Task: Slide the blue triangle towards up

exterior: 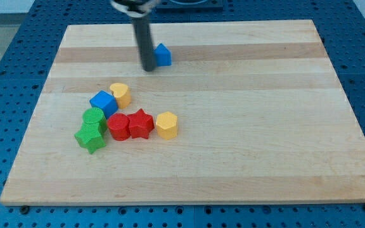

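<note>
So the biggest thing here is the wooden board (233, 126), pale with light grain stripes running across it, sitting on a blue perforated table (5, 50) that shows all round its edges. A bit of pale floor or wall peeks in at the view's top left corner, too blurry to say more.

Next down in size is my rod (143, 38), dark and straight, coming in from the view's top. No jaws on me at all, just the rod, so nothing to be apart or together. My tip (149, 68) is planted on the board just at the view's left of the blue triangle (163, 55), touching or as good as touching its side, a hair lower in the view.

The blue triangle itself is a small bright blue wedge with a pointed top, alone in the upper part of the board, left of centre, well apart from everything else.

The rest are bunched at the lower left: blue cube (103, 102), yellow heart (120, 94) right beside it, green cylinder (94, 118), green star (90, 137), red cylinder (118, 126), red star (140, 124), and a yellow hexagon (166, 125) just off the red star's right
</note>
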`<state>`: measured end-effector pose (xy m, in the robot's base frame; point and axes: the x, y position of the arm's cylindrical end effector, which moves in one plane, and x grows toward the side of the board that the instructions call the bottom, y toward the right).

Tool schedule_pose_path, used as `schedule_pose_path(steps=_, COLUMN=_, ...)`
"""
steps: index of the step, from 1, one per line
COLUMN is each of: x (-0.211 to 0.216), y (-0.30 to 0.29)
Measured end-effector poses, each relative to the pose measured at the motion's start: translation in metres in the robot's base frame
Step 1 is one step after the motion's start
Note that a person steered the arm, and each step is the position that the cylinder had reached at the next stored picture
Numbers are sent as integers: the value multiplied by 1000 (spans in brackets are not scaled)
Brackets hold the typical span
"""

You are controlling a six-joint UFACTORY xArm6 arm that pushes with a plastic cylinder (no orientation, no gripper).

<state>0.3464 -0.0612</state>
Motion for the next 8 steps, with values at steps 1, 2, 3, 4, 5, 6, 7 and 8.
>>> schedule_pose_path(steps=1, x=2, y=70)
schedule_pose_path(steps=2, x=-39, y=49)
schedule_pose_path(steps=3, x=-67, y=-41)
schedule_pose_path(steps=4, x=-77, y=-80)
schedule_pose_path(steps=5, x=-79, y=-12)
schedule_pose_path(steps=6, x=-69, y=38)
schedule_pose_path(steps=7, x=-42, y=18)
schedule_pose_path(steps=8, x=-36, y=-40)
